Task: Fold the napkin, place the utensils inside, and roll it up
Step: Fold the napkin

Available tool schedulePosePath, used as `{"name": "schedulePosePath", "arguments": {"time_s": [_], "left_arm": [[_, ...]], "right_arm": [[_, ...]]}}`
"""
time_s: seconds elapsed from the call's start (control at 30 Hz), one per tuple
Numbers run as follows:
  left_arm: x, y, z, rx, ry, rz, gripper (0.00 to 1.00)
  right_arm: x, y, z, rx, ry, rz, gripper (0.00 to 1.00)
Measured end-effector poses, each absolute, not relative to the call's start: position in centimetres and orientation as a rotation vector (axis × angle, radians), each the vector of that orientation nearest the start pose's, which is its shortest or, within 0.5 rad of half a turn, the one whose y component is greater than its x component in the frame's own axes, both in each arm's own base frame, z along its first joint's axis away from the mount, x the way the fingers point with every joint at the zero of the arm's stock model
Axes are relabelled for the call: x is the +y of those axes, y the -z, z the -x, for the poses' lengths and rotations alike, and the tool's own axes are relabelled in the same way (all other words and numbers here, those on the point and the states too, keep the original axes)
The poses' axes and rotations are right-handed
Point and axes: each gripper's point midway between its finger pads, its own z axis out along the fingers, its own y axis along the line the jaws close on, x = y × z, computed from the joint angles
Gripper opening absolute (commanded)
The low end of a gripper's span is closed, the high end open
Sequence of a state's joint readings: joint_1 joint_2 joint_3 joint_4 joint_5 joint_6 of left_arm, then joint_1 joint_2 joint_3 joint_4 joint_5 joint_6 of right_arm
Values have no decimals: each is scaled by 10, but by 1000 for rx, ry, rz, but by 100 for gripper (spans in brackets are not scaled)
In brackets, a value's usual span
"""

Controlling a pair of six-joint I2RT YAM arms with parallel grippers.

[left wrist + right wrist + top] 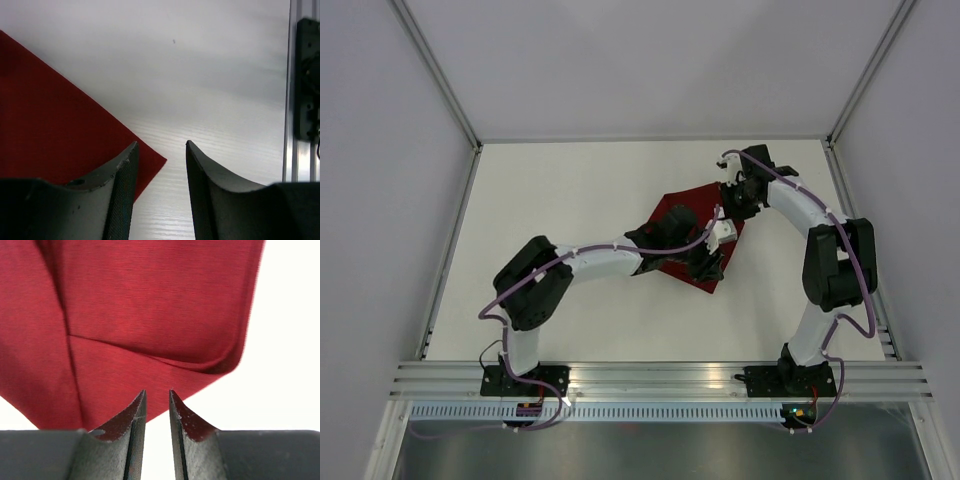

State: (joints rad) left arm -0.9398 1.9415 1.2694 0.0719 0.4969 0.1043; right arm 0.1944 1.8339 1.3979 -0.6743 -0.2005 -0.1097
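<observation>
The maroon napkin (692, 205) lies right of the table's middle, partly under both arms. My left gripper (708, 268) is over its near corner. In the left wrist view that gripper (162, 142) is open and empty, and the napkin's corner (50, 115) reaches under the left finger. My right gripper (733, 203) is at the napkin's far right side. In the right wrist view its jaws (157, 391) stand a narrow gap apart with nothing between them, over the edge of the napkin (150, 300), which shows a folded-over flap and creases. No pale stick-like utensil shows clearly in any view.
Aluminium rails (660, 375) run along the table's near edge where both arm bases sit. A side rail (290, 100) with a black block (307, 75) shows in the left wrist view. Pale walls enclose the white table (570, 190) on three sides.
</observation>
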Motion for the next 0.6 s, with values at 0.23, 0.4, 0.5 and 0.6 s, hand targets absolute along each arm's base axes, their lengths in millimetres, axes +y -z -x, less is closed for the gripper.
{"name": "schedulePosePath", "arguments": {"time_s": [0.23, 0.4, 0.5, 0.6], "left_arm": [[-422, -184, -320, 1735, 856, -1006, 46], [-334, -181, -414, 1901, 638, -599, 28], [-292, -160, -451, 1999, 537, -426, 18], [-277, -131, -467, 2094, 482, -342, 11]], "right_arm": [[80, -66, -389, 2679, -236, 413, 30], [67, -48, -369, 2740, -200, 425, 28], [64, -43, -362, 2758, -190, 436, 27], [63, -40, -361, 2764, -183, 439, 27]]}}
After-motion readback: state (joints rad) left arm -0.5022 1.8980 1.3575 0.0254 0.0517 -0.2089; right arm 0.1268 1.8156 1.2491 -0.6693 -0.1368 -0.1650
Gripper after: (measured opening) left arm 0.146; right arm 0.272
